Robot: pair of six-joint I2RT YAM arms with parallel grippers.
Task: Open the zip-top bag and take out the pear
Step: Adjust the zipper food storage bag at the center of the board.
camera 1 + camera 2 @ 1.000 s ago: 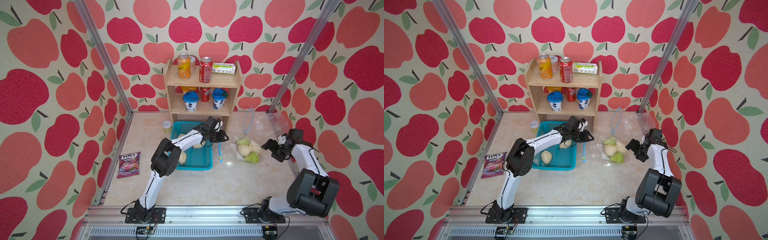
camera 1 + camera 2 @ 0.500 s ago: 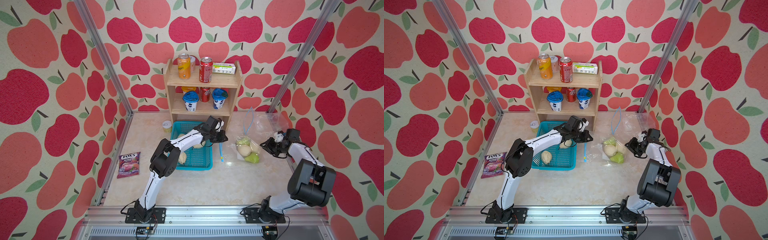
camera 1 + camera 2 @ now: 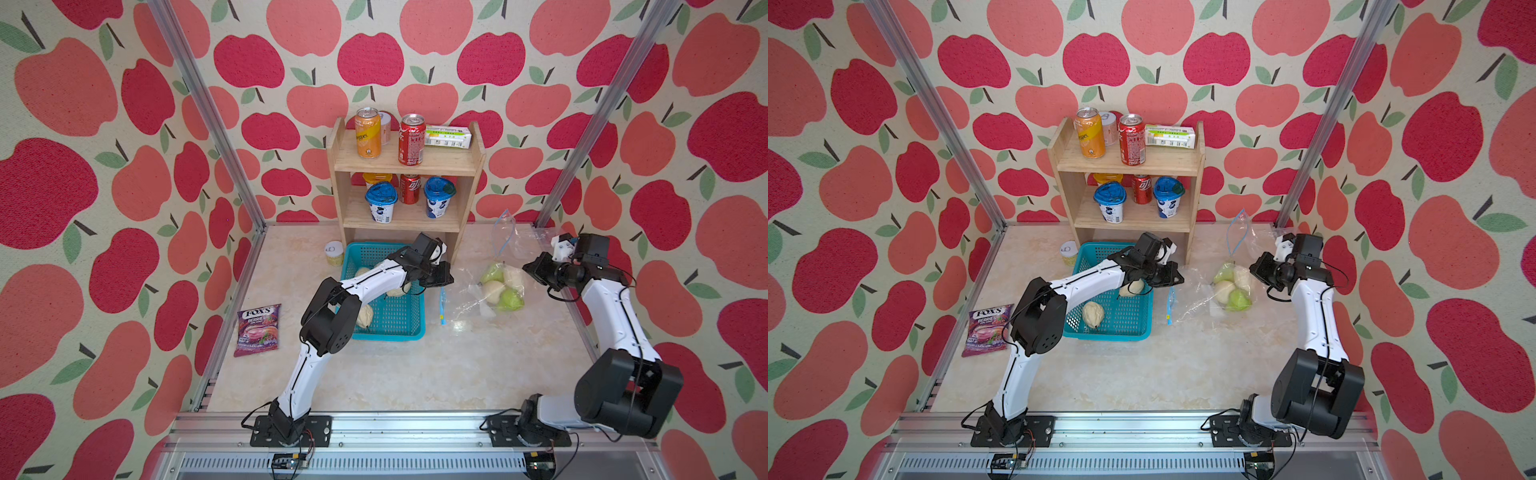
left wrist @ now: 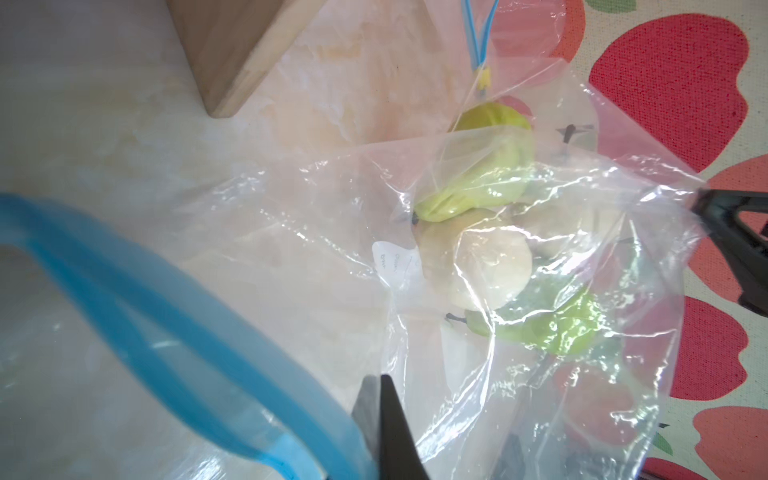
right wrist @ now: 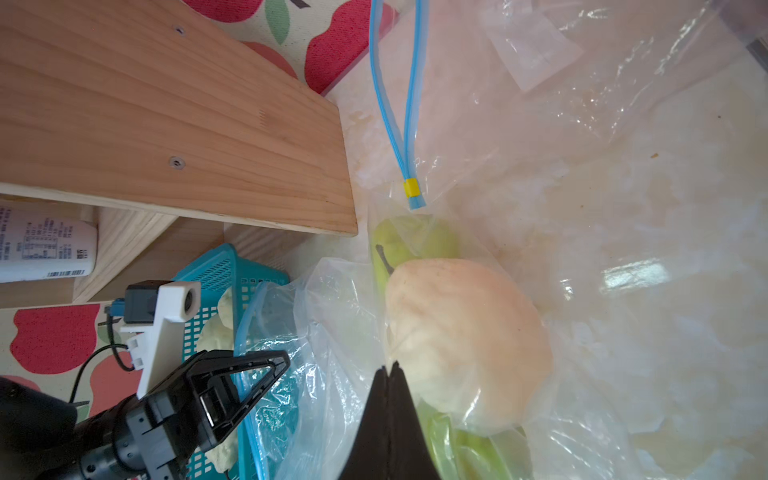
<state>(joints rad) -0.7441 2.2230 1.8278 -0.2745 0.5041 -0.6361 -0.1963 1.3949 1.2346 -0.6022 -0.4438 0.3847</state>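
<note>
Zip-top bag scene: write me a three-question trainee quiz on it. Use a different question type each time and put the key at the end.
1. Fill in: the left claw and the right claw are both ___ on the plastic of the zip-top bag.
2. Where does the candy packet lie?
A) on the table, on the left arm's side of the blue basket
B) in the basket
C) inside the bag
3. True or false: the basket holds no fruit.
Key: 1 shut; 2 A; 3 false, pale fruit lies in it.
</note>
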